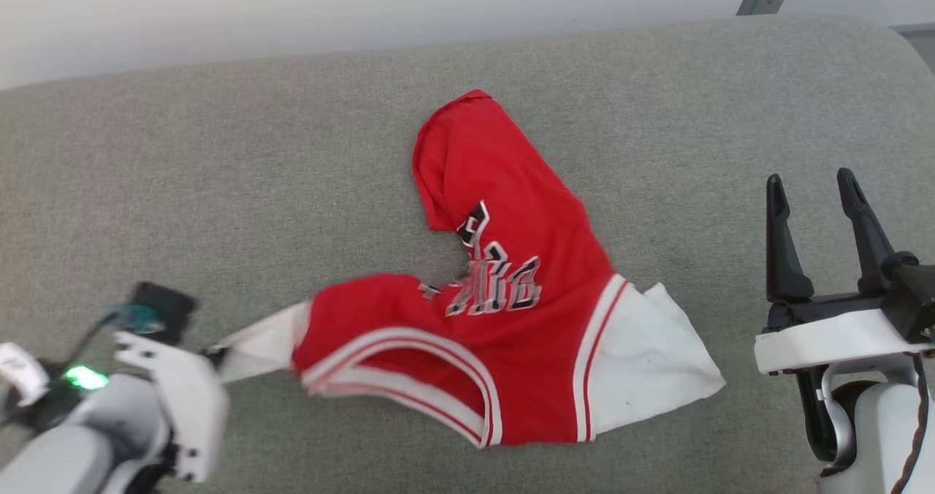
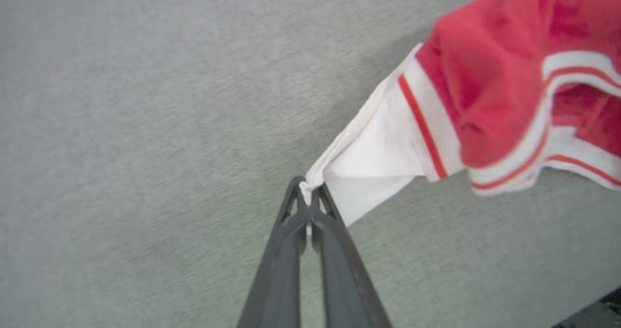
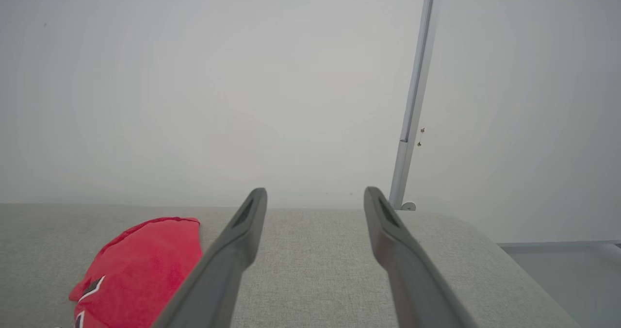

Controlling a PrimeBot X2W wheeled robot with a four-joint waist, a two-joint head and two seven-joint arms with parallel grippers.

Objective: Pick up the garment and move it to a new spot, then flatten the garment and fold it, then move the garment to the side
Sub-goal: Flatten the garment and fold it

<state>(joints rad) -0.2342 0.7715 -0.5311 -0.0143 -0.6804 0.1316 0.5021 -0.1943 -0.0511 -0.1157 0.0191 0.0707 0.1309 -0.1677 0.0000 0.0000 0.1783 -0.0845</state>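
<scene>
A wide grey woven-fabric cushioned surface (image 1: 219, 187) spreads out in front of me, with a plain pale wall (image 3: 194, 75) behind its far edge. The red jersey garment (image 1: 511, 260), with black figures outlined in white and white-and-red striped trim, lies crumpled near the middle of that surface. One red lobe points away from me, the striped openings face me, and white fabric shows at both near ends. The white flap on my right side rests on the surface, well apart from my right gripper (image 1: 811, 180). That gripper's two long dark fingers stand spread wide with nothing between them, over the right part of the surface. My left gripper (image 2: 309, 194) sits at the lower left, its fingers clenched together on the tip of the other white corner, which is drawn out taut into a point from the red body. A slim grey metal strip (image 3: 412, 100) runs up the wall beyond the surface's far right corner.
</scene>
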